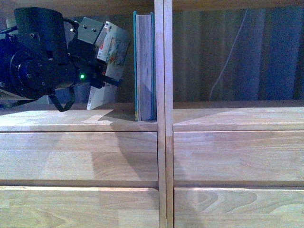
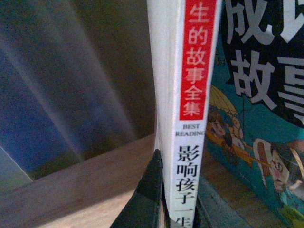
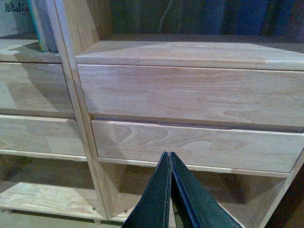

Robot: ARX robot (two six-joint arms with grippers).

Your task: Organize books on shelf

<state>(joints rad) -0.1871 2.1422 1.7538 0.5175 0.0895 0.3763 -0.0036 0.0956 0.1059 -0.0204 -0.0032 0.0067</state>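
Shelf (image 1: 76,118) bay left of central divider (image 1: 164,142) held teal book (image 1: 145,66) upright against the divider. Left gripper (image 2: 178,204) pinched white paperback (image 1: 111,52), tilted, with a gap to the teal book. Right gripper (image 3: 170,190) fingers were pressed together.

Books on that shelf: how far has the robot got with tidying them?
One looks done: the teal book stands upright against the centre divider. In hand: the left gripper is clamped on the white paperback, tilted, to that book's left. Left to do: stand it upright alongside and let go. The right gripper is shut and empty, facing the drawers.
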